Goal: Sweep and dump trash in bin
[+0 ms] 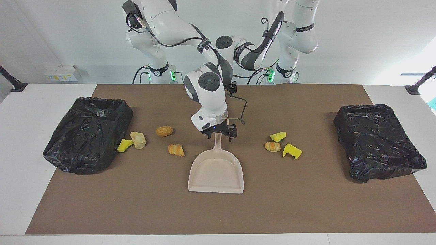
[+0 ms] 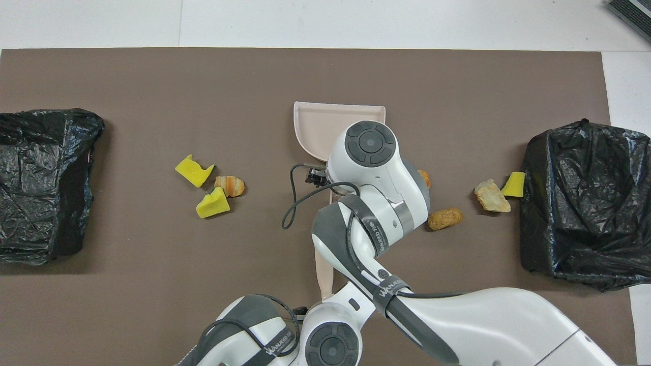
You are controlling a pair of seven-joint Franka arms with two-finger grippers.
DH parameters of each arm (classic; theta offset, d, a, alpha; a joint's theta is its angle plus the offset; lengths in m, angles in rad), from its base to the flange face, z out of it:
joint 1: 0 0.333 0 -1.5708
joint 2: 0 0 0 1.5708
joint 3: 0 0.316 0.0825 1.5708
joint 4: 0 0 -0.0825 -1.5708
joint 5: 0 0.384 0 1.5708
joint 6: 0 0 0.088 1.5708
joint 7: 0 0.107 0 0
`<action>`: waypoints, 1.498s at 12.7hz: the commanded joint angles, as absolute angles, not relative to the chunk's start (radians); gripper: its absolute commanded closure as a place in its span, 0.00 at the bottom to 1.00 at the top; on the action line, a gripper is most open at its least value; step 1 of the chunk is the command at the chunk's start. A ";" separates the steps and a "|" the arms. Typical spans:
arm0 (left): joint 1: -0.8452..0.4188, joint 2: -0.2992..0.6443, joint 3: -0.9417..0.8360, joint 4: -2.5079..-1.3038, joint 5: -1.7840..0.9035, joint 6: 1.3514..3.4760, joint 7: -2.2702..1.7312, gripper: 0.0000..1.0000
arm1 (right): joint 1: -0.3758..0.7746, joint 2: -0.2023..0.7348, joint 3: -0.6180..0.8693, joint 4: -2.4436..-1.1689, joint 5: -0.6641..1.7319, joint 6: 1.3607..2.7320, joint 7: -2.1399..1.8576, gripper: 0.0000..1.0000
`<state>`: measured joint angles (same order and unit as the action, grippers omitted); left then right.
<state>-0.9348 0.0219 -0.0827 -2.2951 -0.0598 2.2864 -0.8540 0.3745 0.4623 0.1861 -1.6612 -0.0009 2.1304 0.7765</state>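
Note:
Several scraps of trash lie on the brown mat. One group, yellow sponge, tan lump and orange lumps, is near the bin at the right arm's end. The other group lies toward the bin at the left arm's end. Between the groups lies the beige dustpan. My right gripper is low at the tip of its handle, open, one finger on each side. The brush lies nearer the robots. My left gripper is at the brush's handle end, mostly hidden behind the right arm.
Both bins are lined with black bags and stand at the two ends of the mat. White table borders the mat. A loose cable hangs from the right wrist beside the dustpan handle.

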 commanded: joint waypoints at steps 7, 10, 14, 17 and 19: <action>-0.845 -0.115 -0.069 -2.266 -0.061 1.964 -0.743 1.00 | 0.324 0.370 0.186 -1.666 -0.002 2.015 0.682 1.00; -0.720 -0.231 -0.069 -2.266 -0.061 1.776 -0.631 1.00 | 0.244 0.299 0.187 -1.641 0.014 1.909 0.418 1.00; -0.492 -0.337 -0.066 -2.266 -0.061 1.660 -0.516 1.00 | 0.212 0.282 0.186 -1.646 0.012 1.870 0.004 1.00; -0.330 -0.312 -0.066 -2.264 -0.060 1.748 -0.406 1.00 | 0.193 0.281 0.186 -1.652 0.011 1.871 -0.161 1.00; -0.231 -0.288 -0.066 -2.264 -0.057 1.843 -0.304 1.00 | 0.195 0.267 0.186 -1.678 0.005 1.885 -0.300 1.00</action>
